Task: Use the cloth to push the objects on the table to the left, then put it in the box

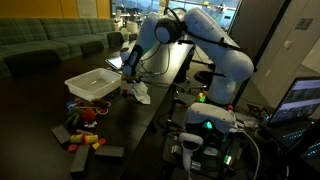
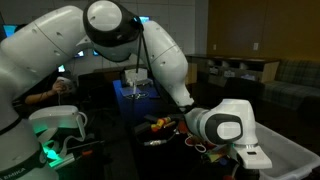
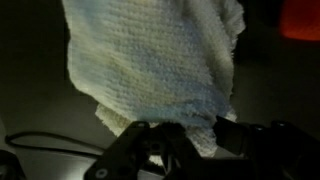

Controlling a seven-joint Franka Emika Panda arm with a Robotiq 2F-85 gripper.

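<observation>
Hanging from the closed gripper [image 1: 133,87], the cloth [image 1: 141,95] shows in an exterior view as a small pale bundle, its lower edge at or just above the table [image 1: 135,135]; contact cannot be told. It sits just beside the near corner of the box [image 1: 84,95]. The objects [image 1: 85,125] lie in a loose cluster on the dark top, apart from the cloth, in front of the box.

Exterior view, opposite side: the arm [image 2: 130,25] fills the foreground and the fingers and the cloth are out of view below the lower edge. Objects [image 2: 160,122] are visible on the table beyond it; the box [image 2: 292,155] shows as a pale wall at the lower corner.

Wrist view: cloth [image 3: 160,60] fills the frame, knitted or terry weave, pinched by one bunched edge in the gripper [image 3: 185,135], the rest draped free. A blurred red-orange shape [image 3: 305,20] lies past it.

Handling, judged: light, limp, no stiffness of its own. It will fold over the toys unless kept low and dragged flat. The pinch at a gathered edge looks sound, and the coarse weave is unlikely to slip. Not fragile. It should drop readily into the box on release above it.
</observation>
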